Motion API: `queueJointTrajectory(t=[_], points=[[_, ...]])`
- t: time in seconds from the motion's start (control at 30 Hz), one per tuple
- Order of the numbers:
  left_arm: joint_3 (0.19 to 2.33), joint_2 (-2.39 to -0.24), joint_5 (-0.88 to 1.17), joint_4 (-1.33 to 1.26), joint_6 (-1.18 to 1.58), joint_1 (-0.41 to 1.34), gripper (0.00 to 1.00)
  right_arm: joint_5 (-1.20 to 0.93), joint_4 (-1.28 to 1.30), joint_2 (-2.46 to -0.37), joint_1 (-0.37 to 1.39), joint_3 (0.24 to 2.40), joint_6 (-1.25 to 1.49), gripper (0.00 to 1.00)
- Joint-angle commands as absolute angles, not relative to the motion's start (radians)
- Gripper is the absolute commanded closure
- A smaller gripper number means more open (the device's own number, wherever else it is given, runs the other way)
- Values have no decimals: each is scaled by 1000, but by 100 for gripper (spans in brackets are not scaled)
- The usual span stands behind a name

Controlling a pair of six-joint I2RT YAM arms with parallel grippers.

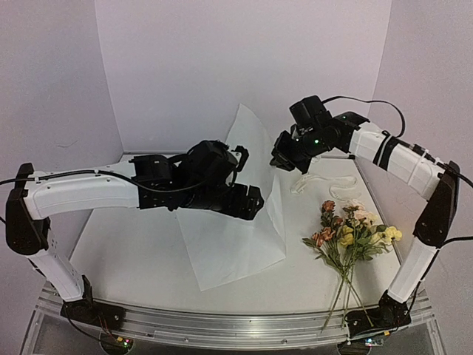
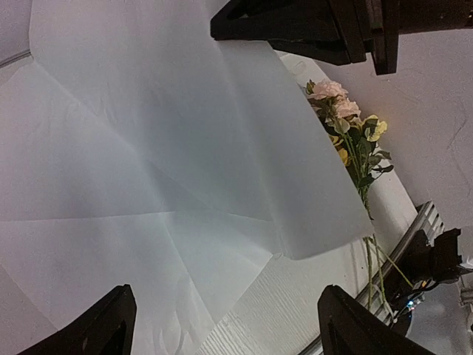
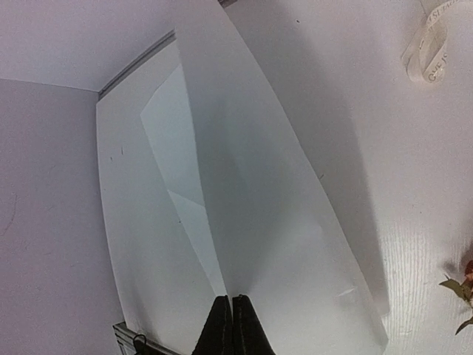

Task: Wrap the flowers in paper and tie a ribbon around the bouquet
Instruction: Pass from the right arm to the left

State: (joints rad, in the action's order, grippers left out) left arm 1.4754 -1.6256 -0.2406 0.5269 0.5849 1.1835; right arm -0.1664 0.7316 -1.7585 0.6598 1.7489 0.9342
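Spreading paper (image 1: 229, 244), right fingers (image 3: 220, 329) pinching its lifted edge, left fingers (image 2: 100, 329) wide and empty; next, probably laying flowers (image 1: 351, 233) on it.

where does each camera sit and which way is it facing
top: above and behind the arms, looking down on table, paper, flowers, ribbon; left arm and right arm show
left wrist: on the left arm, looking across the paper toward the flowers; open left gripper at the bottom
right wrist: on the right arm, looking along the raised paper; right gripper shut on its edge
shared: all show paper and flowers
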Motion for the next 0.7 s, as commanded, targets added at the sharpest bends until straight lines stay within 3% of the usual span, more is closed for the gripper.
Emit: queueJointTrajectory(t=[0.0,0.53,0.6,0.67], points=[[1542,-1679,-249,493,455,1181,10,-115,713,-1728,688,1754,1044,100],[1693,-1763,-365,571,374,1187,9,-83,700,-1656,713,1771,1082,100],[1722,-1785,-375,577,359,1187,16,-82,699,-1645,713,1770,1081,100],[1755,-1800,-357,572,347,1187,33,-81,699,-1625,713,1762,1078,100]])
